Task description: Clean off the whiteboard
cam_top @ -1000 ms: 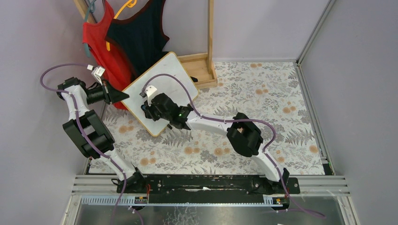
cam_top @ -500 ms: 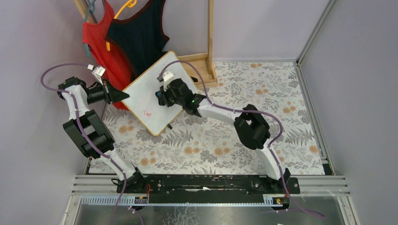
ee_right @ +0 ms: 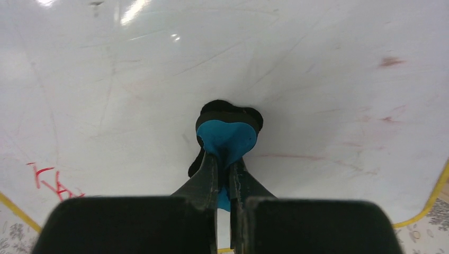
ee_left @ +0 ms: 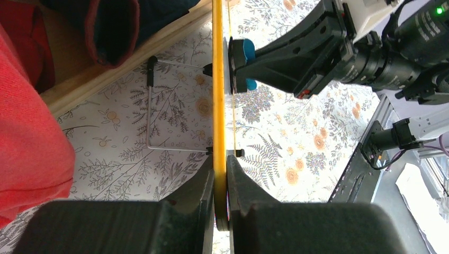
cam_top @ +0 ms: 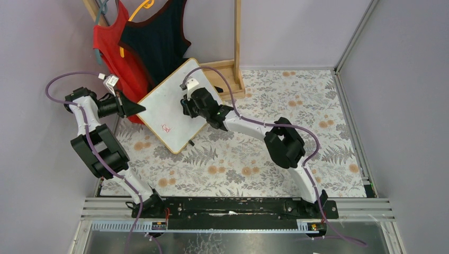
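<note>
— How far along are we?
— Mostly done, we judge. The whiteboard (cam_top: 159, 106) stands propped at the tabletop's (cam_top: 296, 106) far left. Our left gripper (ee_left: 220, 169) is clamped on its edge, and our right gripper (ee_right: 224, 172) is clamped on the eraser (ee_right: 226, 138), pressed against it.
— What's left?
— Red marks (ee_right: 50, 180) near one corner.

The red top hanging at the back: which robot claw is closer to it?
Left. The left gripper clamps the edge of the whiteboard right beside the red top; the right gripper holds a blue eraser against the board's face, farther away.
</note>
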Motion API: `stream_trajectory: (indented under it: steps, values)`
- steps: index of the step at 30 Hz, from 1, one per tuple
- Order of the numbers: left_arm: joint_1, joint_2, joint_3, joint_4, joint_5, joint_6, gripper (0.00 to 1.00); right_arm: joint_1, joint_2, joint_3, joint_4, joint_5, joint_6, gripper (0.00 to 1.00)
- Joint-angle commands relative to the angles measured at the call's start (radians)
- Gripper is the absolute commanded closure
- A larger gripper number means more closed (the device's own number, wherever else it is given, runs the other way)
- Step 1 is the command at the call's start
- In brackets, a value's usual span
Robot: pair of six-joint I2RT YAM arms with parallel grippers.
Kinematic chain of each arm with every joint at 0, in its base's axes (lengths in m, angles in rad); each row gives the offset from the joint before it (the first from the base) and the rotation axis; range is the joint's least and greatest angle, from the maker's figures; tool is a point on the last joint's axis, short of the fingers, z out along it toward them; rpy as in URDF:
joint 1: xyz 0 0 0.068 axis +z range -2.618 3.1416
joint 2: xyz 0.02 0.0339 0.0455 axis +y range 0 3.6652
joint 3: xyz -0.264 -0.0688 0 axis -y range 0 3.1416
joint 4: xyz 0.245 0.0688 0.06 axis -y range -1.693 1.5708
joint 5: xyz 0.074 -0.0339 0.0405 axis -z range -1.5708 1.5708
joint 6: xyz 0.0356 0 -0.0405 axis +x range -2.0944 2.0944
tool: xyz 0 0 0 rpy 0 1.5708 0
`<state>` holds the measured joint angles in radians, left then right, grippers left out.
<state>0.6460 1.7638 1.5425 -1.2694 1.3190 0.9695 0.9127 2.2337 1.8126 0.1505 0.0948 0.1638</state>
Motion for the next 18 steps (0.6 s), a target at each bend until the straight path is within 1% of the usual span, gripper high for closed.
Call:
stream_trajectory:
  steps: [1, 4, 9, 15, 18]
  values:
    - [-0.016, -0.011, -0.01, -0.02, -0.045, 0.054, 1.0, 0.108, 0.022, 0.032, 0.003, 0.018, 0.004, 1.0]
    - [-0.016, -0.013, -0.012, -0.019, -0.046, 0.054, 1.0, 0.157, 0.032, 0.052, 0.001, 0.018, 0.008, 1.0]
    - [-0.016, -0.014, -0.012, -0.018, -0.045, 0.054, 1.0, 0.202, 0.039, 0.052, 0.01, 0.006, 0.029, 1.0]
    - [-0.016, -0.012, -0.016, -0.019, -0.043, 0.055, 1.0, 0.227, 0.052, 0.065, 0.015, -0.018, 0.036, 1.0]
    - [-0.015, -0.014, -0.02, -0.018, -0.046, 0.057, 1.0, 0.228, 0.063, 0.079, 0.005, 0.006, 0.014, 1.0]
